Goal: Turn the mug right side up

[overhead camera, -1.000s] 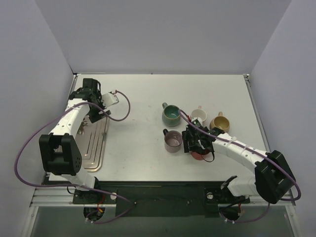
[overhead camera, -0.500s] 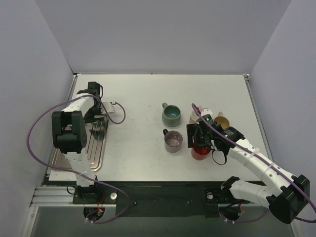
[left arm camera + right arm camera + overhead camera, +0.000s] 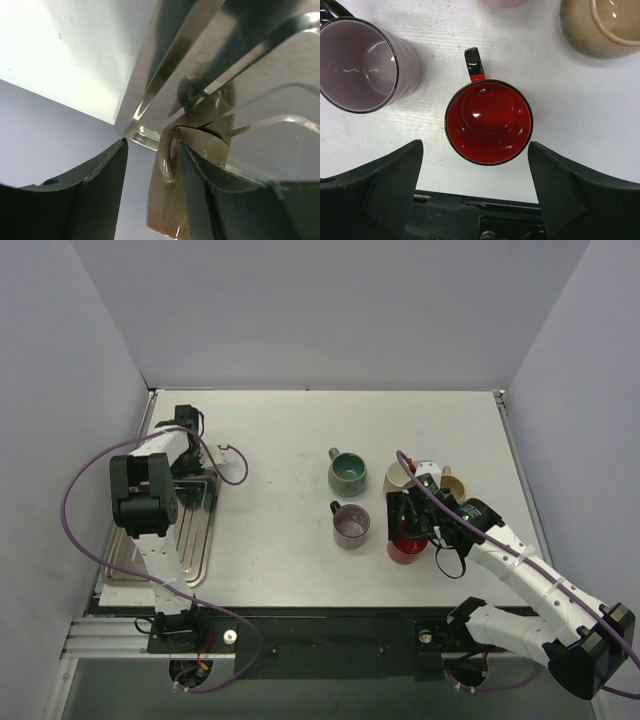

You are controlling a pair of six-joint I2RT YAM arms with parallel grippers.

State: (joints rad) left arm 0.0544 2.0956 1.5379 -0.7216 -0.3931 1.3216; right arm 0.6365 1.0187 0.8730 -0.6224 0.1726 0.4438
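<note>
Mug in red point(image 3: 489, 122), and it's standing right side up on the white table point(image 3: 290, 440), mouth open to the camera, glossy red inside, black rim, its handle point(image 3: 474, 62) pointing to the top of the right wrist view. The right gripper point(image 3: 475, 150) hangs directly above it, fingers spread wide, one on each side of the mug and clear of its wall, holding nothing. Just beside the red mug, on the left of that view, sits a lilac mug point(image 3: 360, 65), also upright. A tan mug point(image 3: 600, 25) shows at the upper right corner. From overhead, a green mug point(image 3: 347, 472) and a pale mug point(image 3: 398, 475) stand farther back in the same cluster. Far across the table, the left gripper point(image 3: 152, 145) is down at the corner of a ridged metal tray point(image 3: 190, 540), its fingers parted, with the tray's shiny edge right in front of them.
</note>
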